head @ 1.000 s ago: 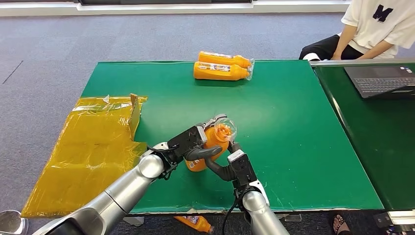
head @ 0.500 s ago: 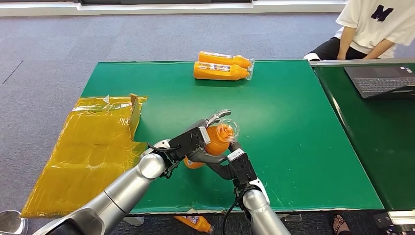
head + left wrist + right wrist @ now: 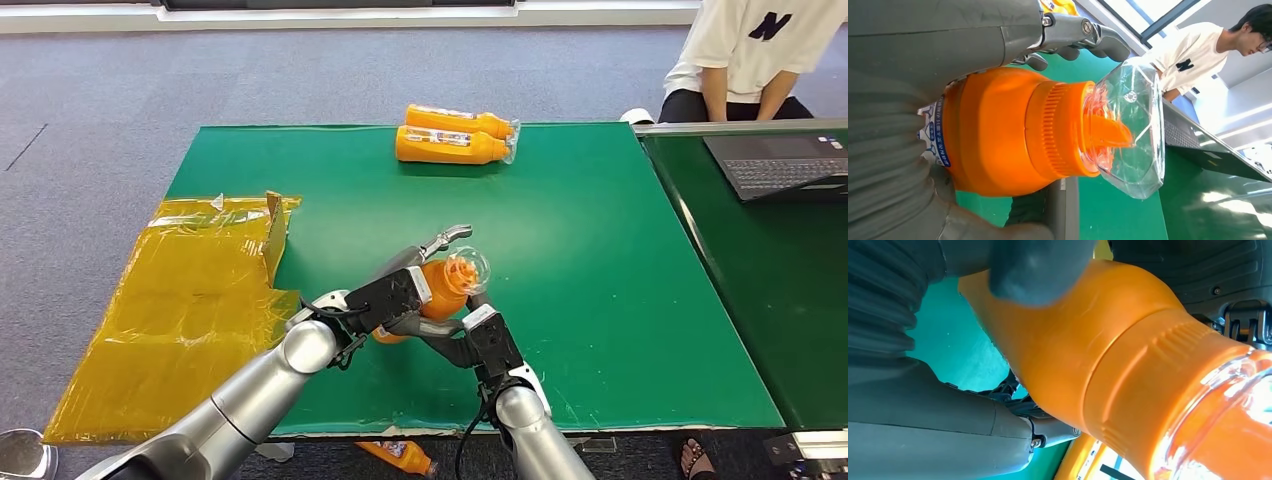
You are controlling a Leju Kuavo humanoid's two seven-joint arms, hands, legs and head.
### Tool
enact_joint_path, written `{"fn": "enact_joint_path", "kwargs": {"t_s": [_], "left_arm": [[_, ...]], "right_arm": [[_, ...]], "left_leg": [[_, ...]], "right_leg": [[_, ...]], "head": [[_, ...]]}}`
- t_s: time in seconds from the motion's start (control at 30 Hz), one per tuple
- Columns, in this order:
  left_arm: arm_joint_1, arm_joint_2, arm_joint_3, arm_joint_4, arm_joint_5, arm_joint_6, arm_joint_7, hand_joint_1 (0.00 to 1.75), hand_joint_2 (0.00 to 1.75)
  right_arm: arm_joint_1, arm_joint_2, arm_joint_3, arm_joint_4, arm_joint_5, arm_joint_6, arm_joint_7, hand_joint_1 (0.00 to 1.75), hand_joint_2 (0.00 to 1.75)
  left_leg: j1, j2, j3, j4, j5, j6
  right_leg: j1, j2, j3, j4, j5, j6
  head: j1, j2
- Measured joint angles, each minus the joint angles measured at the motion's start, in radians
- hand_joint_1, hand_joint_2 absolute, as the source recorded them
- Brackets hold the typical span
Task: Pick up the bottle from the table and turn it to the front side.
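Note:
An orange bottle (image 3: 445,287) with a clear cap (image 3: 469,266) is held tilted just above the green table (image 3: 560,230), cap pointing away from me. My left hand (image 3: 398,296) grips its body from the left, fingers stretched over the top. My right hand (image 3: 468,338) holds it from below, near the shoulder. In the left wrist view the bottle (image 3: 998,130) and its clear cap (image 3: 1134,125) lie in my left hand (image 3: 923,50). Close up in the right wrist view, the bottle (image 3: 1088,355) has a dark fingertip (image 3: 1038,265) of my right hand pressed on it.
Two more orange bottles (image 3: 452,136) lie at the table's far edge. A yellow plastic sheet (image 3: 190,290) covers the left end. A second green table with a laptop (image 3: 780,165) adjoins on the right, a person (image 3: 745,55) seated behind it. Another bottle (image 3: 400,457) lies on the floor.
The bottle has tipped a little flatter between my hands, and my left hand has risen slightly. The seated person has shifted.

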Motion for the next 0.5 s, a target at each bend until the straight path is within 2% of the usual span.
{"fn": "enact_joint_path", "kwargs": {"t_s": [0.5], "left_arm": [[0.000, 0.010, 0.000, -0.003, -0.033, -0.015, -0.022, 1.75, 1.75]], "right_arm": [[0.004, 0.001, 0.000, 0.001, -0.001, 0.000, 0.000, 1.75, 1.75]], "left_leg": [[0.000, 0.000, 0.000, 0.000, 0.000, 0.000]], "right_leg": [[0.000, 0.000, 0.000, 0.000, 0.000, 0.000]], "head": [[0.000, 0.000]]}}
